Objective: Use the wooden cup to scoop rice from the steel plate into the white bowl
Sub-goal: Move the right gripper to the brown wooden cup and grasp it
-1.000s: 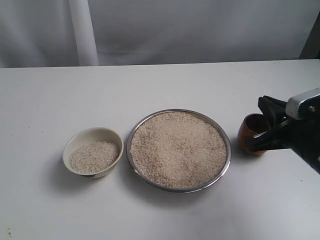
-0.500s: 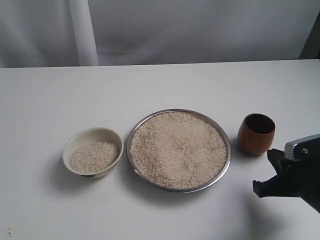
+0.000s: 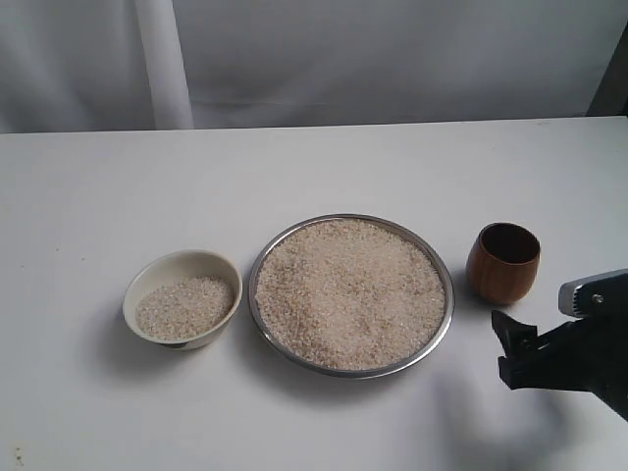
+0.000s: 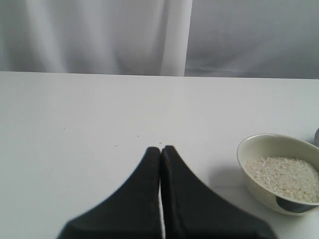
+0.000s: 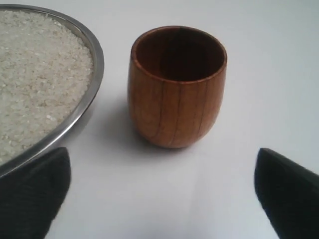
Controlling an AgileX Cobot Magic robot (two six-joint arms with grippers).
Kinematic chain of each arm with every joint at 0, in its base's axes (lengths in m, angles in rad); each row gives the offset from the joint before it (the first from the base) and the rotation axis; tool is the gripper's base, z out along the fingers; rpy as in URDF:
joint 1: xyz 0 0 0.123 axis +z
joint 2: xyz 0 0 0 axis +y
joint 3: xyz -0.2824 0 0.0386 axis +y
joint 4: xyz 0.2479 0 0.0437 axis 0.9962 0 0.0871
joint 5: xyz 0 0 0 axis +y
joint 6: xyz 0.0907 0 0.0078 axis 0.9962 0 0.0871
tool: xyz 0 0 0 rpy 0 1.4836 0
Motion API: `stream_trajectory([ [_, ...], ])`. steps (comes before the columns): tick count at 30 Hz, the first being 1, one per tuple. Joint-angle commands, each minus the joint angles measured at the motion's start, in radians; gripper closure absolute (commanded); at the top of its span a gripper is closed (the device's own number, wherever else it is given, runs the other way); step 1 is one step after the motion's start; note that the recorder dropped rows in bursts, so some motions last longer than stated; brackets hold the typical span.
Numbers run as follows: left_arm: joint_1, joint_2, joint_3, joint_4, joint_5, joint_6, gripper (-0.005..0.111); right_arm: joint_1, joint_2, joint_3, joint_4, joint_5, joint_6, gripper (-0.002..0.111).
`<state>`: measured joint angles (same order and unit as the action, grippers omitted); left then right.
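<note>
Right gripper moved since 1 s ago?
Yes. It was at the wooden cup; now the right gripper sits lower in the exterior view, below the cup and clear of it.

The wooden cup (image 5: 177, 87) stands upright on the white tabletop (image 5: 279, 59), at twelve o'clock from the right gripper (image 5: 160, 196), its jaws spread wide apart. At ten o'clock, just beside the cup, sits the steel plate (image 5: 96, 69), heaped with rice (image 5: 35, 74).
</note>
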<state>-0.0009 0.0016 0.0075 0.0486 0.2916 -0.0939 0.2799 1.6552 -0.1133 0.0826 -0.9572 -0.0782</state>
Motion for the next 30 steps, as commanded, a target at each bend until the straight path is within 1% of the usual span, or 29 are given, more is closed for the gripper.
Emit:
stream_trajectory([
  [1, -0.004, -0.002, -0.008, -0.005, -0.007, -0.002, 0.107, -0.001, 0.004, 0.007, 0.011, -0.022, -0.002, 0.003],
  [8, -0.004, -0.002, -0.008, -0.005, -0.007, -0.002, 0.107, -0.001, 0.004, 0.007, 0.014, -0.037, 0.016, 0.003],
  [16, -0.004, -0.002, -0.008, -0.005, -0.007, -0.002, 0.107, -0.001, 0.004, 0.005, 0.016, -0.170, 0.052, 0.003],
  [23, -0.004, -0.002, -0.008, -0.005, -0.007, -0.002, 0.107, -0.001, 0.070, -0.095, 0.022, -0.183, 0.052, 0.003],
  [30, -0.004, -0.002, -0.008, -0.005, -0.007, -0.002, 0.107, -0.001, 0.201, -0.170, 0.041, -0.261, 0.052, 0.003],
])
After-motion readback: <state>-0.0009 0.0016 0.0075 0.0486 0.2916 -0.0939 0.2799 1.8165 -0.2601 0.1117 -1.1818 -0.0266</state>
